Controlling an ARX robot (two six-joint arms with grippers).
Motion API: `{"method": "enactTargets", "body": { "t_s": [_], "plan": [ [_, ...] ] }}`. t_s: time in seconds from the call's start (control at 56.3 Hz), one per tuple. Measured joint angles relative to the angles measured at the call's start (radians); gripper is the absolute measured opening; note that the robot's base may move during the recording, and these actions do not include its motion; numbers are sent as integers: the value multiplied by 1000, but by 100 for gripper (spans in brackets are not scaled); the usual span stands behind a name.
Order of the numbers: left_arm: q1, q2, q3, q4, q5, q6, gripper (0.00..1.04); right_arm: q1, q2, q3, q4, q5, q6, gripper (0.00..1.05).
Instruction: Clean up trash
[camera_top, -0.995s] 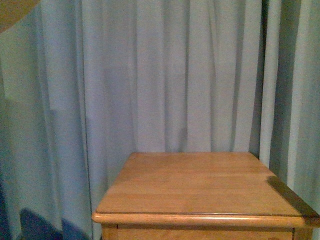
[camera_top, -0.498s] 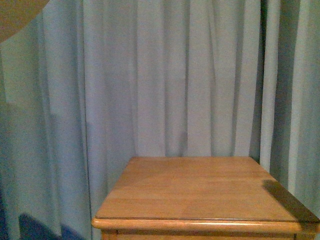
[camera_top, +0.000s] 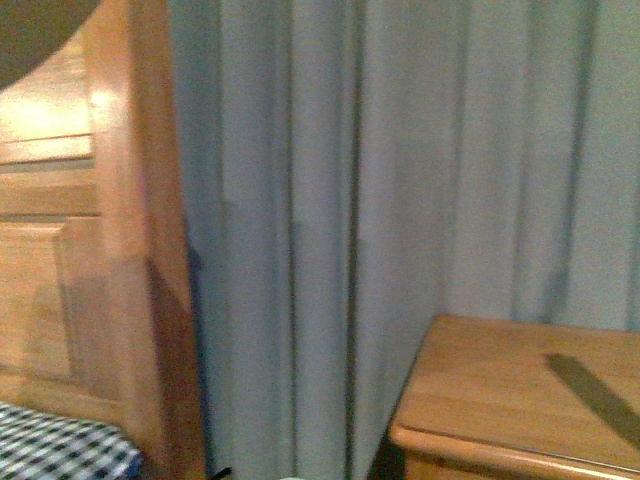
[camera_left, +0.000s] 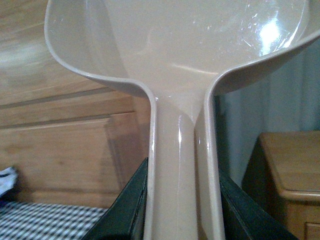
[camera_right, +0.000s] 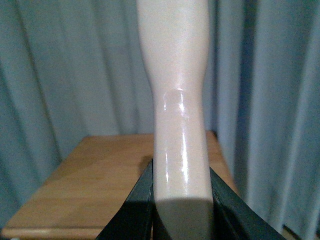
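Swung left, we now face the headboard (camera_top: 60, 250), nightstand (camera_top: 520, 390) shifted right; left claw (camera_left: 182, 200) grips the dustpan (camera_left: 175, 45), right claw (camera_right: 181, 195) a pale handle (camera_right: 175, 75), and no trash shows yet.

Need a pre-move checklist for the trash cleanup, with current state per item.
1. Left jaws clamp the beige plastic dustpan by its handle: ok.
2. Right jaws clamp the pale glossy handle: ok.
3. Crumpled white trash wad in sight: not ok, no view shows it.
4. Dustpan scoop bare: ok, as far as visible.
5. Front view sharp: not ok, blurred.
6. Clearance to wooden headboard and wooden nightstand: cannot tell.
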Motion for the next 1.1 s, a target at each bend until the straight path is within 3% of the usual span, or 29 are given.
{"method": "enactTargets", "body": {
  "t_s": [1.102],
  "plan": [
    [3,-1,-4,-1,-2,-1,28,0,0,-1,0,5,-2,21]
  ]
}}
